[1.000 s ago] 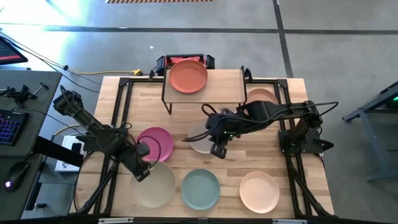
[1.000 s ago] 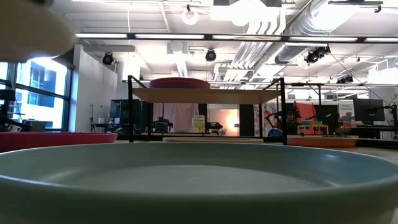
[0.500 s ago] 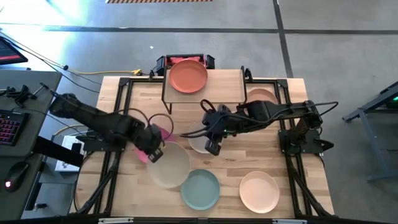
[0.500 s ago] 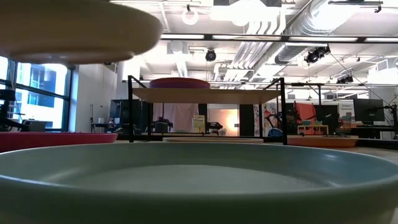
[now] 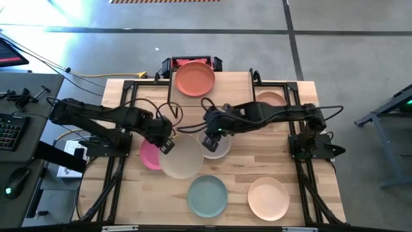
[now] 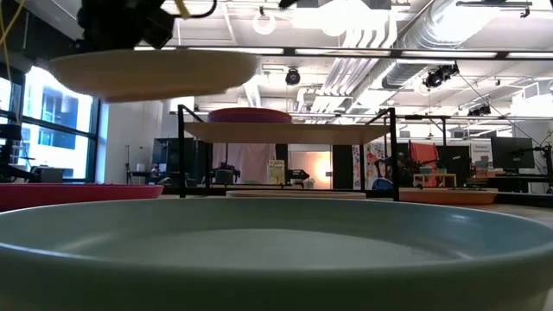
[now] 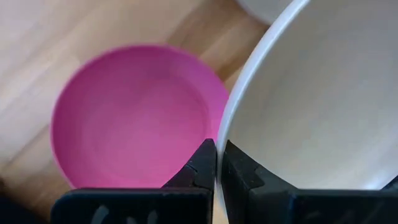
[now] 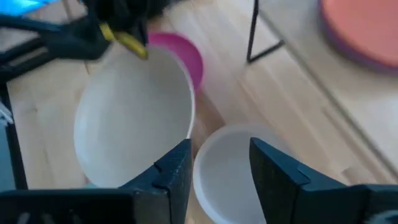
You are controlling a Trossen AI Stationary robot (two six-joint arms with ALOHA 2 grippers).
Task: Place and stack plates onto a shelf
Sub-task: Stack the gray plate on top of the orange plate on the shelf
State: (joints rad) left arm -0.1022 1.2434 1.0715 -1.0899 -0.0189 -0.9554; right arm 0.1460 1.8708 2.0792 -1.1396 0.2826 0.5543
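My left gripper [image 5: 166,143] is shut on a cream plate [image 5: 182,154], which hangs in the air above the table [image 6: 151,69]. Part of that plate covers a pink plate [image 7: 134,115] lying flat on the tabletop. My right gripper [image 8: 221,171] is open and hovers high over a pale grey plate [image 5: 217,147] at the table's middle, touching nothing. The shelf [image 5: 232,90] stands at the far edge. On its left half a terracotta plate [image 5: 195,78] sits on a purple one. My left gripper pinches the cream plate's rim [image 7: 225,134] between its two fingers, one on the plate's inner face and one on its underside. The fingers come nearly straight down, from the table's left. The plate is lifted clear and nearly level in the low view.
A teal plate [image 5: 207,195] and a peach plate [image 5: 268,198] lie near the table's near edge. Another terracotta plate [image 5: 270,100] lies to the right of the shelf. The shelf's black legs [image 8: 252,31] stand close to the right gripper. The shelf's right half is bare.
My left gripper has carried the cream plate from the near-left part of the table toward the far edge and the right, so that it now hangs over the pink plate. My right gripper has moved left and toward the far edge, above the grey plate.
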